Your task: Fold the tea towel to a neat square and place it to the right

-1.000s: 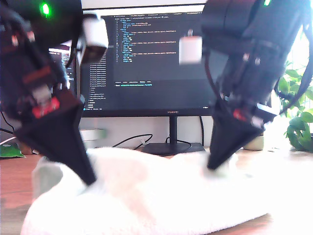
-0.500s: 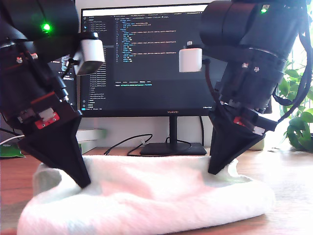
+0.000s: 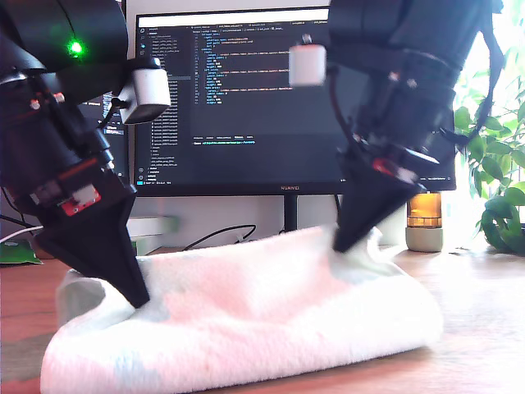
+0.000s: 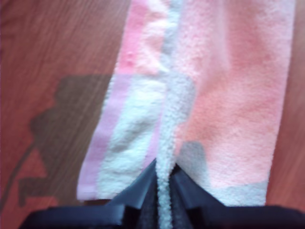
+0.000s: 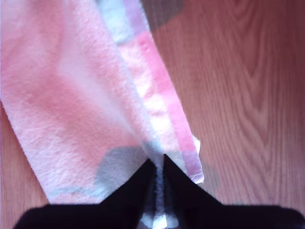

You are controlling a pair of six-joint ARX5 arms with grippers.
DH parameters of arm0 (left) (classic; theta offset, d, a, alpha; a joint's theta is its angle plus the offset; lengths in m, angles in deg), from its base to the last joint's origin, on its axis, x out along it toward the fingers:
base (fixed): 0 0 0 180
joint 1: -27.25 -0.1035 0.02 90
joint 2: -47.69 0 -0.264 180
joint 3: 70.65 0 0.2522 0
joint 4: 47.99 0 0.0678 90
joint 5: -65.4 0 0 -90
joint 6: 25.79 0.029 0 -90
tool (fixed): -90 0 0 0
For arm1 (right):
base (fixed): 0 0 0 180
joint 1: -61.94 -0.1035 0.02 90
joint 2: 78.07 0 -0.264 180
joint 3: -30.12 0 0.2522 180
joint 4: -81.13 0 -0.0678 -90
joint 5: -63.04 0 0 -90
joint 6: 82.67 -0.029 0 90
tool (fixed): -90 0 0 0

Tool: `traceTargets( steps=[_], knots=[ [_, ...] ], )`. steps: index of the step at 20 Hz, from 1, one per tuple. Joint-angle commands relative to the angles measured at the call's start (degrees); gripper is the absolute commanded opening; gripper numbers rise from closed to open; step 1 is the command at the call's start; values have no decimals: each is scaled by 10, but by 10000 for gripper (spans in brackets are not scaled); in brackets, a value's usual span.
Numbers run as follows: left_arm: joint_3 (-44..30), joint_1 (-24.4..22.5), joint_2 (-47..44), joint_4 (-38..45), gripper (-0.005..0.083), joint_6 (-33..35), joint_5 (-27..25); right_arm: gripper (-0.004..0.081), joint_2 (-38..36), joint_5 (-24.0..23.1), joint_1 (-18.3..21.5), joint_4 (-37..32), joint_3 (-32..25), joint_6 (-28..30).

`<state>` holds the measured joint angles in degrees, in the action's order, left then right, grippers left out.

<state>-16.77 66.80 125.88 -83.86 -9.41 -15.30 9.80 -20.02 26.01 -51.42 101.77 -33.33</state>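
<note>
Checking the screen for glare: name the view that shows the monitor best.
The exterior view: the monitor stands behind the tea towel, its screen of code partly hidden by both arms. Neither wrist view shows it, only towel and wooden table.

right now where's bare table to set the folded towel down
Bare wood shows on the table at the exterior view's right, between the tea towel and the plant. Behind the towel it's crowded: monitor stand, cables, a small lamp.
</note>
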Motion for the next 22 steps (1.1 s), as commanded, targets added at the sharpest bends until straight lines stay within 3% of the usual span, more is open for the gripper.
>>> traceTargets(
  steps=[1,14,22],
  knots=[
    [4,-3,6,8,-21,4,-8,-12,2,-1,5,2,2,-1],
    [6,-5,6,55,-21,34,-25,-12,24,0,23,-39,2,-1],
    [6,-5,74,89,-21,36,-23,-12,76,-1,23,-71,2,0]
  ],
)
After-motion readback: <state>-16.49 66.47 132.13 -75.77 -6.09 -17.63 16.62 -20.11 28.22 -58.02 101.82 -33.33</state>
